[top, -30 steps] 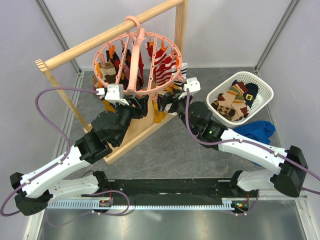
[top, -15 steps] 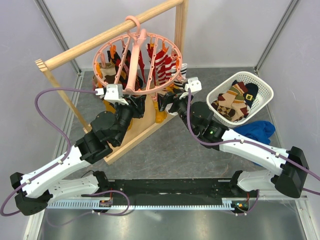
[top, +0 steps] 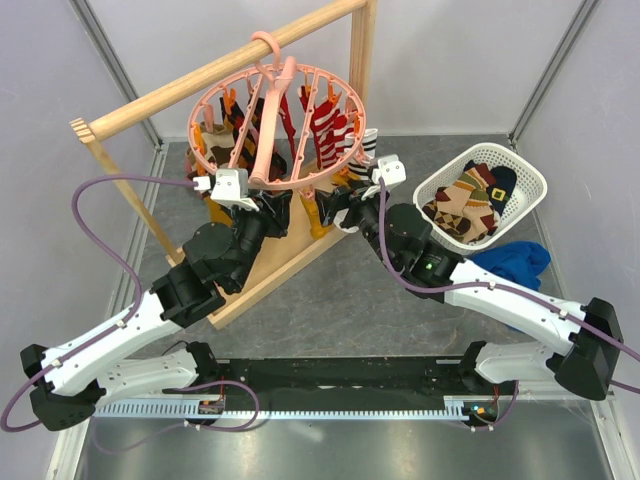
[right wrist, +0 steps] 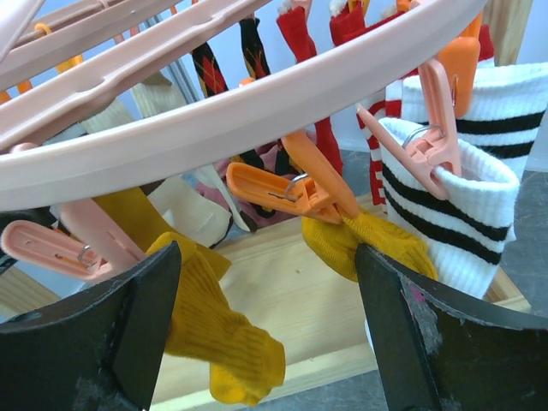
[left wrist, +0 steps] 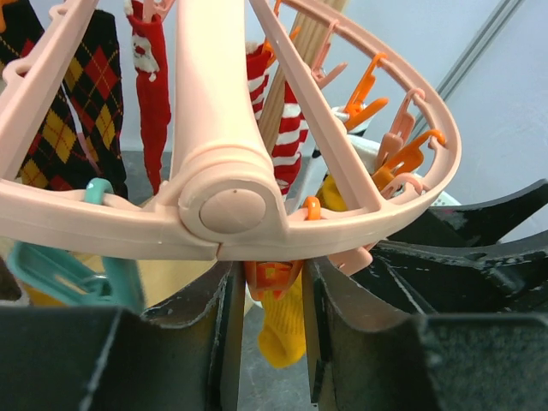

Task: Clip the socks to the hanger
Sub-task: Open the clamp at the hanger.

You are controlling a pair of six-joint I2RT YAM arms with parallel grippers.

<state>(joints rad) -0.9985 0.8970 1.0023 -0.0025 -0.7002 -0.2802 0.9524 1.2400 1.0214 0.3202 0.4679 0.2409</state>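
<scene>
Hanger (top: 275, 125): round, salmon-pink, hung by its hook from the wooden rail (top: 160, 98) at the far left of the desk (top: 340, 300). Socks (top: 325, 130) in red, black, white and mustard are clipped round its ring. More socks are kept in a white basket (top: 533, 200) at the right, and a blue cloth (top: 515, 262) lies just beside it. Left hand (top: 275, 203): raised under the hub of the hanger, jaws drawn narrow and closed on an orange clip (left wrist: 272, 276), below which a yellow sock (left wrist: 282, 334) is seen hanging. Right hand (top: 335, 208): held under the near right of the ring, jaws spread wide, nothing gripped. Between them, in the wrist view, a second orange clip (right wrist: 291, 193) is seen pinching a mustard sock (right wrist: 377, 244). A pink clip (right wrist: 424, 141) holds a striped sock (right wrist: 454, 214), white with black bands, just beside the right finger.
</scene>
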